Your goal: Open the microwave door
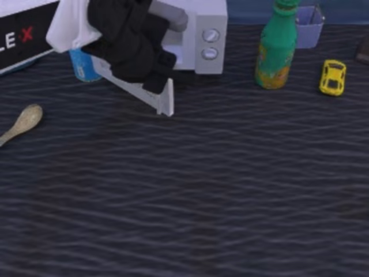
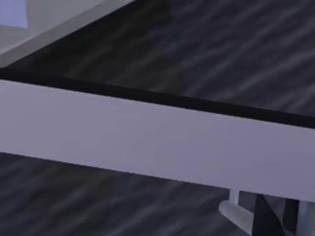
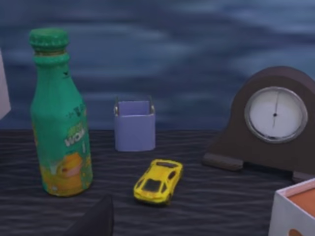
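While the microwave door (image 1: pixel 164 99) is hanging partly open toward four o'clock, the left gripper (image 1: pixel 157 78) is hovering there, grip unreadable.

You've got a dark table (image 1: pixel 202 190) with a wavy, rippled pattern all over it. Along the far edge sits the little grey microwave (image 1: pixel 204 34), with its door (image 1: pixel 144 92) swung out over the tabletop. A blue can (image 1: pixel 83 66) stands just beside it on the left. Off near the left edge there's a wooden spoon (image 1: pixel 23 122) lying flat. To the right of the microwave you see a green bottle (image 1: pixel 277 49) standing upright, a small lilac box (image 1: pixel 309 26) behind it, and a yellow toy car (image 1: pixel 333 77) nearby. The right wrist view also catches a dark mantel clock (image 3: pixel 268 123) and the corner of a white box (image 3: pixel 295 211).
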